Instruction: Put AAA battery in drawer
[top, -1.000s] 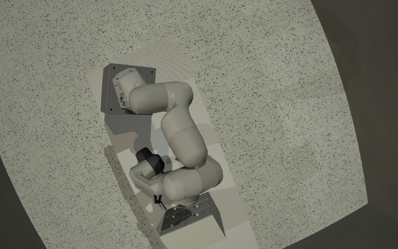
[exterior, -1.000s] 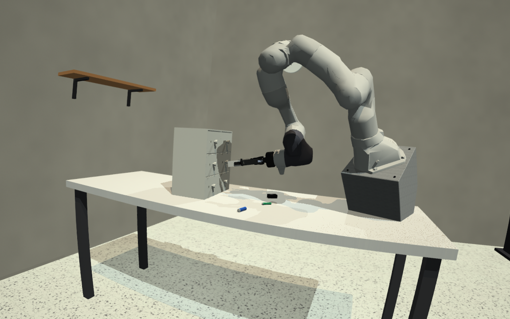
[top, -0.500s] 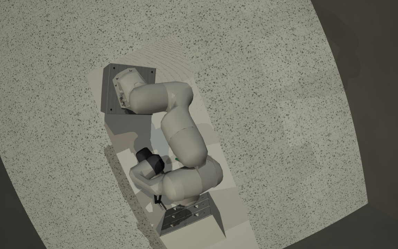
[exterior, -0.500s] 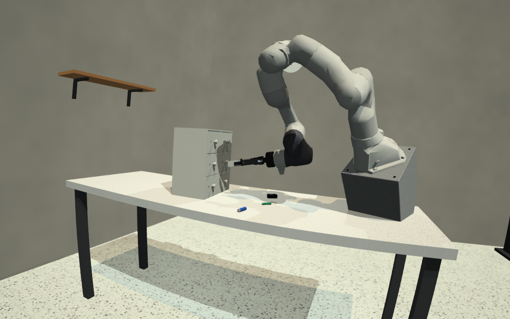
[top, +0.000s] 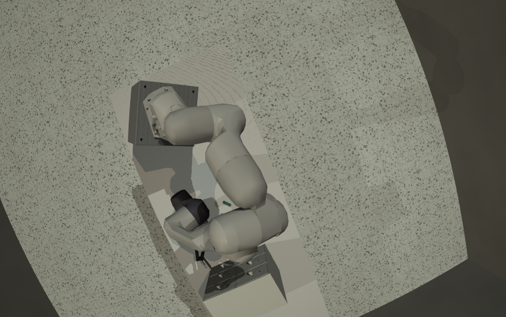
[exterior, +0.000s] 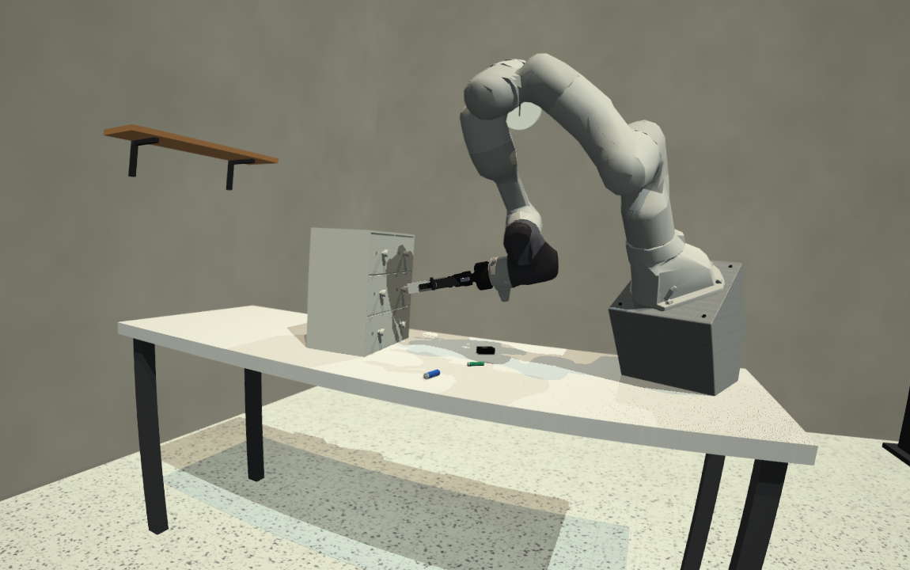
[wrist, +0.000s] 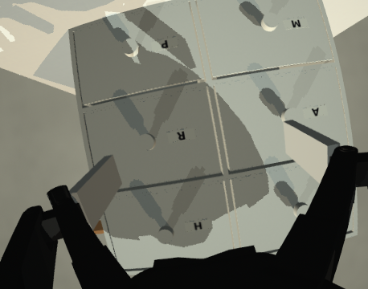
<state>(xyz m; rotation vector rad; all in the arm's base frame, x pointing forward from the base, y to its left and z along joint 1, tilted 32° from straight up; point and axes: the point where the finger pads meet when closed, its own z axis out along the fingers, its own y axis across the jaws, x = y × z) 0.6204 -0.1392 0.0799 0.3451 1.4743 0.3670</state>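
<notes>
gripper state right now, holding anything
Gripper: open wide, holding nothing, facing the chest front.

Pale grey rounded arm [exterior: 589,120], black wrist, black tool [exterior: 421,286].

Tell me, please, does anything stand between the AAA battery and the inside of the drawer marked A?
Yes: drawer A itself is shut, its front flush with the chest, so nothing can go in yet. The green battery lies on the table. The open, empty pincer faces the chest front, one fingertip near A's knob.
</notes>
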